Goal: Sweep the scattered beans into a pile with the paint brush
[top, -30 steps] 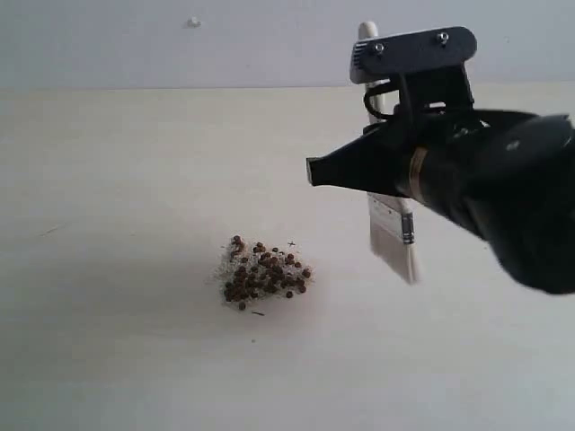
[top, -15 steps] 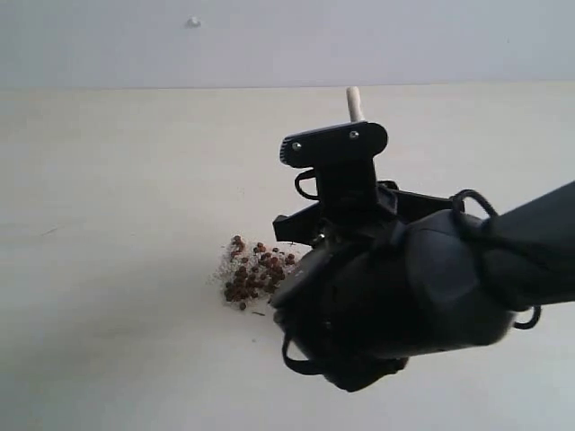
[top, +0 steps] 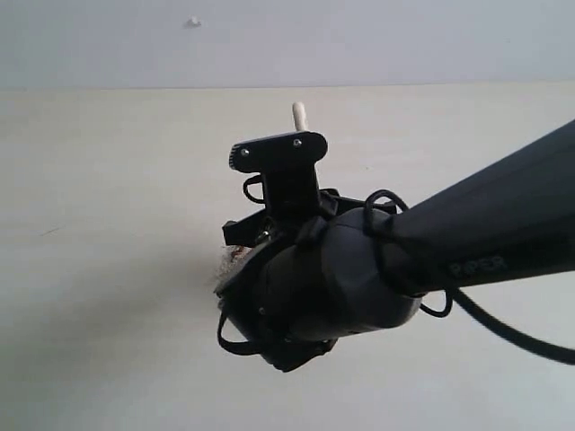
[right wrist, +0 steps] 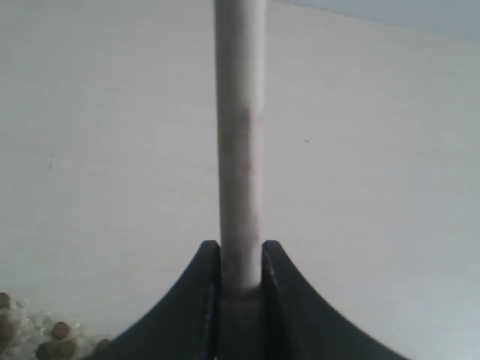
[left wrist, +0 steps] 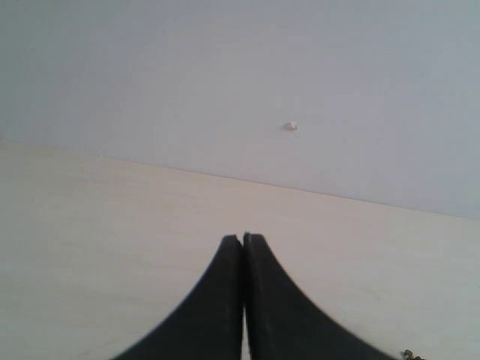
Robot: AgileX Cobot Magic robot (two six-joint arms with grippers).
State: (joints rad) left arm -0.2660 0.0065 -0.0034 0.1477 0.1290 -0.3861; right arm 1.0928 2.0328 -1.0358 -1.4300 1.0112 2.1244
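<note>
On the pale counter (top: 108, 180), the beans (right wrist: 56, 339) in view cluster just beside the right end effector (right wrist: 240, 251), which pinches the paint brush (right wrist: 240, 135). Piling seems nearly done. The left end effector (left wrist: 243, 238) is pressed together.

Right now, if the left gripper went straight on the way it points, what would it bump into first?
Probably nothing nearby. The shut left gripper points out over the table toward the pale wall. The way looks free, and the wall seems first, though depth is unclear.
</note>
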